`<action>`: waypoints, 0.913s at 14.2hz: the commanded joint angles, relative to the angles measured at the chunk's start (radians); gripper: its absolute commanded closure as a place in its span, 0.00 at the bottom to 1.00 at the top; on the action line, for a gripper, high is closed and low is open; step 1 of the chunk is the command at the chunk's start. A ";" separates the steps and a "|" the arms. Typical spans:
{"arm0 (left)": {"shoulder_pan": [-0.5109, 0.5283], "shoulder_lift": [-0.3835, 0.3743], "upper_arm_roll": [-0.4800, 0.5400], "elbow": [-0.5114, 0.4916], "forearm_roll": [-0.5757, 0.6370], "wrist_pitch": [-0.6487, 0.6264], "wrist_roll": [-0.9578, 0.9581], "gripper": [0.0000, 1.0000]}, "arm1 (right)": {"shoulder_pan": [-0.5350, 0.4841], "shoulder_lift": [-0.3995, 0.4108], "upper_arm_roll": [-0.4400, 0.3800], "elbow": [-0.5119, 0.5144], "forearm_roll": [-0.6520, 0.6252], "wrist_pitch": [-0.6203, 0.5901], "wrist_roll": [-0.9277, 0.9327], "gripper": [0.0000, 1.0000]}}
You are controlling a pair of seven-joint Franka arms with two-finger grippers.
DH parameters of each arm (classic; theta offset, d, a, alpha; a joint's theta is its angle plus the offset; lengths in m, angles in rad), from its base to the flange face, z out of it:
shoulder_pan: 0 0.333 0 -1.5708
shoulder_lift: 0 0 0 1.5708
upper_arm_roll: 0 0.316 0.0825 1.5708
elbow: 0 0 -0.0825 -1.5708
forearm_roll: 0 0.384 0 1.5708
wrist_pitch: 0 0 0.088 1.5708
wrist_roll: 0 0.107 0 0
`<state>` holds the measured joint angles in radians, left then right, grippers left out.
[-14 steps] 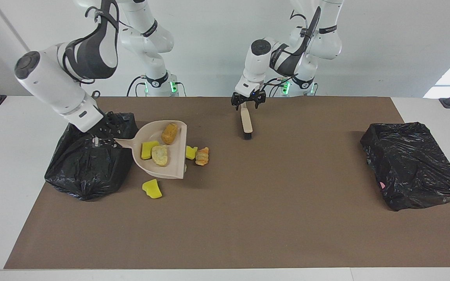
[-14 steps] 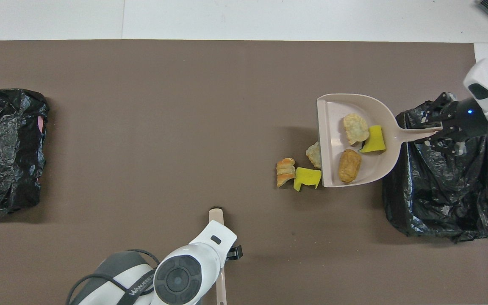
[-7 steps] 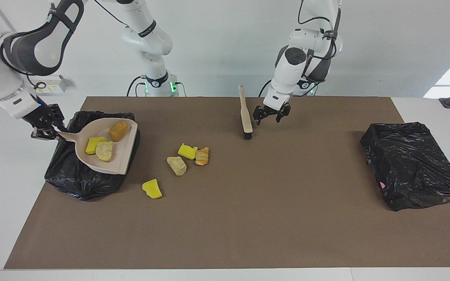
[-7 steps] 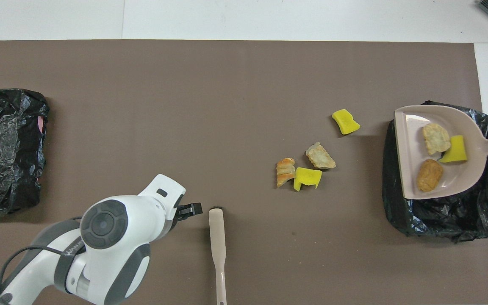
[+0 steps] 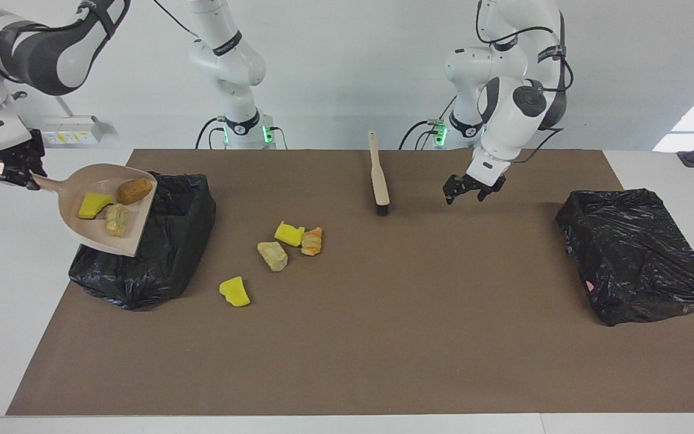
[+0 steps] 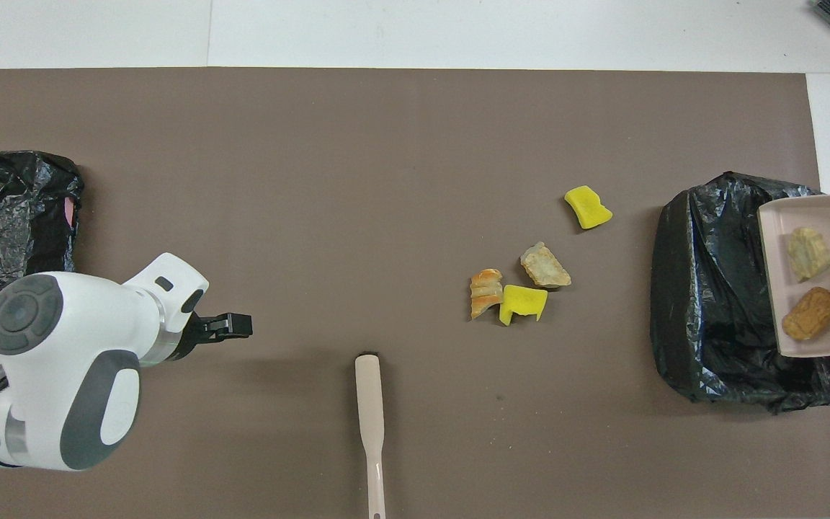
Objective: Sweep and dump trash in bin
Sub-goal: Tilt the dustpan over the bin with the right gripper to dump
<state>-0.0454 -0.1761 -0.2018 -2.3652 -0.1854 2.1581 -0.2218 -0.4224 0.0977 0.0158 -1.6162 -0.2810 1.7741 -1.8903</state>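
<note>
My right gripper (image 5: 12, 169) is shut on the handle of the beige dustpan (image 5: 103, 244) and holds it tilted in the air over the black-lined bin (image 5: 160, 265), mouth lower. In the pan lie a yellow sponge chunk (image 5: 94, 205), a brown bread lump (image 5: 134, 190) and a tan lump (image 5: 117, 219). On the mat beside the bin lie a yellow chunk (image 5: 290, 233), an orange-brown lump (image 5: 312, 241), a tan lump (image 5: 272, 255) and another yellow chunk (image 5: 234, 291). My left gripper (image 5: 467, 188) is open and empty over the mat. The right gripper is outside the overhead view.
A beige brush (image 5: 378, 178) lies on the mat near the robots, apart from the left gripper (image 6: 231, 326). A second black-lined bin (image 5: 636, 253) stands at the left arm's end of the table. The brown mat (image 5: 383, 337) covers the table's middle.
The right gripper raised the dustpan with three scraps higher and moved it across the bin, with several scraps still on the mat. The left gripper moved toward the left arm's end.
</note>
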 commanded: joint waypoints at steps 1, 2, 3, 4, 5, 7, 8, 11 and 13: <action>0.059 -0.029 -0.010 0.038 0.004 -0.090 0.103 0.00 | 0.023 -0.030 0.010 -0.054 -0.119 0.022 0.110 1.00; 0.079 -0.036 -0.008 0.070 0.004 -0.142 0.136 0.00 | 0.045 -0.038 0.010 -0.073 -0.135 0.012 0.155 1.00; 0.105 -0.039 -0.008 0.117 0.007 -0.218 0.163 0.00 | 0.062 -0.056 0.009 -0.097 -0.145 0.008 0.183 1.00; 0.123 -0.039 -0.010 0.177 0.030 -0.300 0.185 0.00 | 0.082 -0.070 0.010 -0.129 -0.170 0.008 0.222 1.00; 0.131 -0.039 -0.008 0.220 0.062 -0.361 0.197 0.00 | 0.089 -0.085 0.010 -0.148 -0.196 0.005 0.250 1.00; 0.150 -0.039 -0.008 0.280 0.078 -0.431 0.205 0.00 | 0.114 -0.085 0.010 -0.146 -0.230 -0.028 0.282 1.00; 0.163 -0.039 -0.008 0.302 0.084 -0.448 0.205 0.00 | 0.122 -0.085 0.010 -0.142 -0.243 -0.056 0.304 1.00; 0.180 -0.040 -0.007 0.417 0.109 -0.539 0.217 0.00 | 0.152 -0.092 0.013 -0.117 -0.306 -0.123 0.327 1.00; 0.200 -0.040 0.008 0.513 0.109 -0.627 0.231 0.00 | 0.159 -0.104 0.019 -0.105 -0.331 -0.160 0.326 1.00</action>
<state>0.1273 -0.2249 -0.1976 -1.9516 -0.0952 1.6219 -0.0173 -0.2693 0.0206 0.0256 -1.7253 -0.5731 1.6527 -1.5826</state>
